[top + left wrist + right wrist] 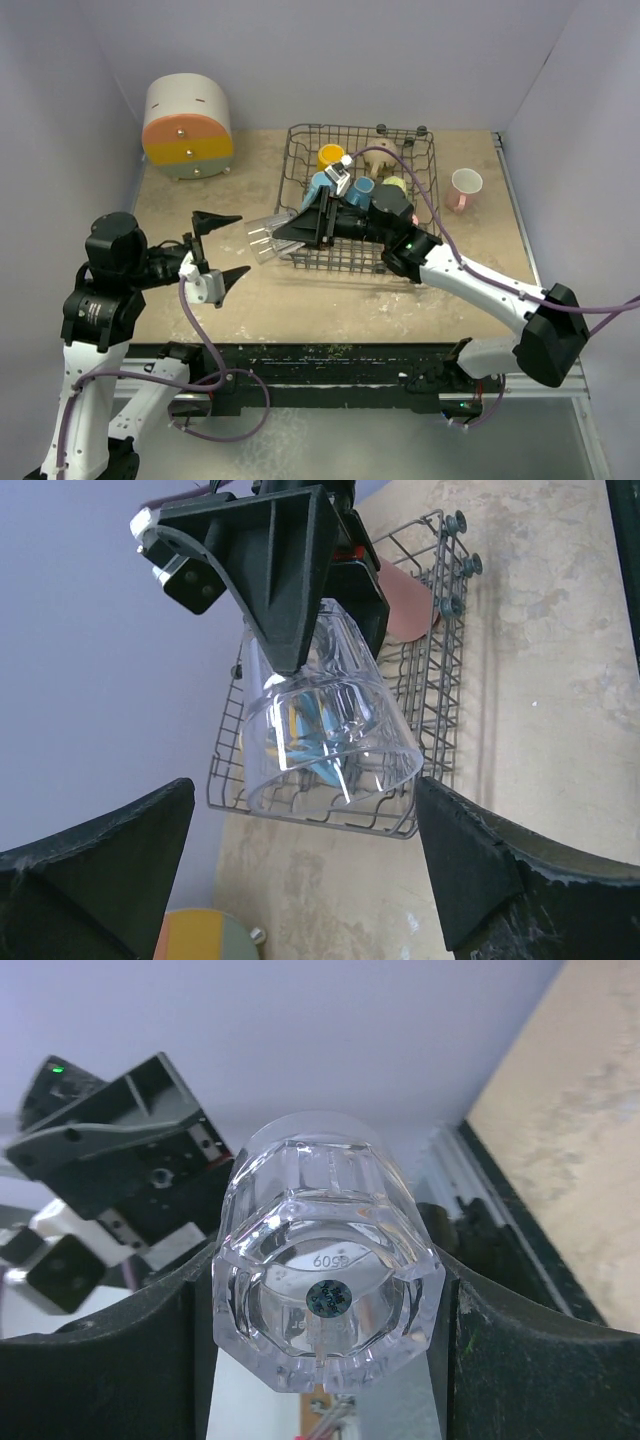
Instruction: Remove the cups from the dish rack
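My right gripper (290,232) is shut on the clear glass (265,238), held on its side in the air left of the dish rack (300,135), mouth toward my left gripper. The right wrist view shows the glass's base (328,1300) pinched between the fingers. My left gripper (225,247) is open a little left of the glass, which lies in front of the jaws in the left wrist view (330,740). In the rack stand a yellow cup (330,157), blue mugs (322,186), a yellow-green cup (395,185) and a tan cup (383,150). A pink mug (465,187) stands on the table right of the rack.
A rounded white, orange and yellow drawer box (187,127) stands at the back left. White walls close in the table on three sides. The black front rail (330,365) runs along the near edge.
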